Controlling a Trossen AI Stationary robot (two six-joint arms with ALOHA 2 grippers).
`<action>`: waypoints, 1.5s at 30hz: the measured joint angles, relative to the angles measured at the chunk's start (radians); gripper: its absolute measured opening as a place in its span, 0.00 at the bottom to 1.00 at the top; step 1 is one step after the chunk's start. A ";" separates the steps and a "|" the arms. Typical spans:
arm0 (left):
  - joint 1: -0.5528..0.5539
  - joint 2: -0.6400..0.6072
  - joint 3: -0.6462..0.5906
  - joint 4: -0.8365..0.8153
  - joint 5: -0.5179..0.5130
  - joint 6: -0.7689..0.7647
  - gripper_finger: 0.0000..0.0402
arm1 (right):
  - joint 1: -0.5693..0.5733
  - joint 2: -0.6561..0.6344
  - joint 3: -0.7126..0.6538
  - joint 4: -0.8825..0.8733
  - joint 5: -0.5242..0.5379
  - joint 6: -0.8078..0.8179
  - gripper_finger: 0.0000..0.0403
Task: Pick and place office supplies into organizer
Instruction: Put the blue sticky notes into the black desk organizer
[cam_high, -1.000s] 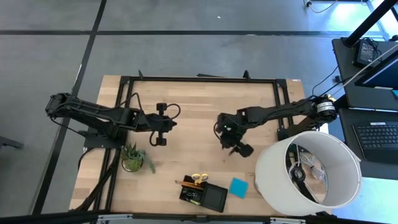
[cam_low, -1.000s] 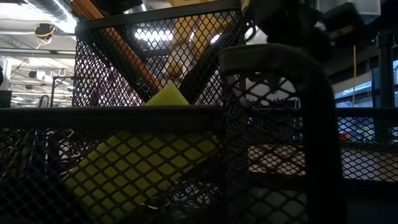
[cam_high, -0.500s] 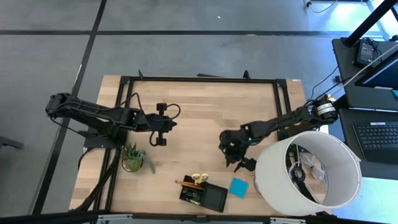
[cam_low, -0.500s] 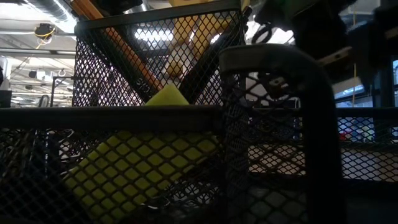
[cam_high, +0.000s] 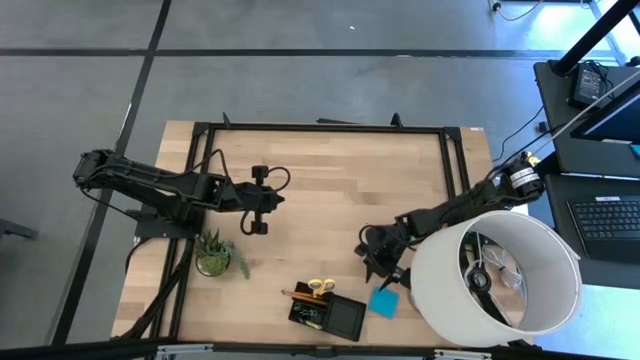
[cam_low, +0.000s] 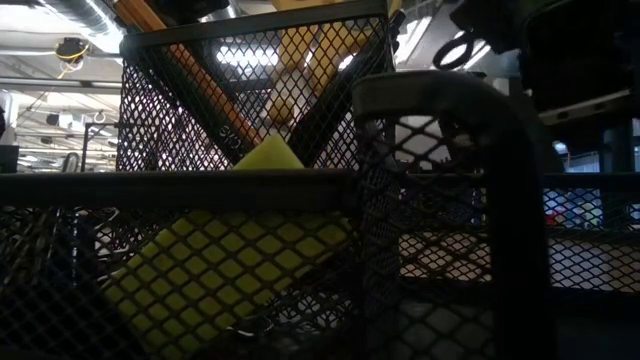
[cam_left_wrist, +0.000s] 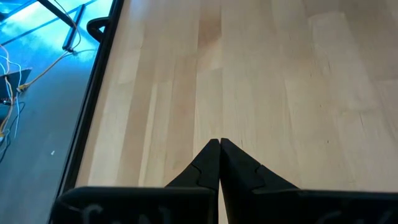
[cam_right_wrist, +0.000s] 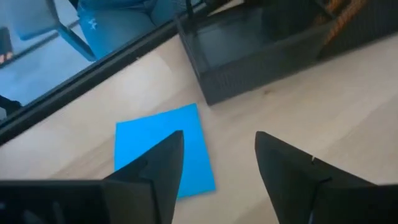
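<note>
The right pincer (cam_high: 386, 272), fingers apart, hovered low over the blue note pad (cam_high: 383, 301), which lay flat on the surface (cam_high: 330, 190) at the organizer's (cam_high: 327, 314) three o'clock, apparently lining up a grasp. The left pincer (cam_left_wrist: 219, 152), fingers together, waited at the potted plant's (cam_high: 213, 252) one o'clock.

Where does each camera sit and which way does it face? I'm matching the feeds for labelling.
High: above the table, looking straight down; both arms, the left gripper, the right gripper, the note pad and the organizer show.
Low: at table height, looking level through the organizer's mesh; a dark arm part shows at upper right.
Left wrist: faces bare table past its shut fingers.
Right wrist: faces the note pad past its open fingers.
High and right wrist share the note pad and organizer.
</note>
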 joint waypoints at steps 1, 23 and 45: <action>0.000 0.000 0.000 0.000 0.000 0.000 0.01 | 0.012 0.002 0.001 0.004 0.014 -0.001 0.50; 0.000 0.000 0.000 0.003 0.000 -0.051 0.01 | 0.188 0.084 0.001 0.022 0.227 -0.002 0.50; 0.000 0.000 0.000 0.003 0.000 -0.049 0.01 | 0.060 0.139 0.005 -0.038 0.207 -0.059 0.50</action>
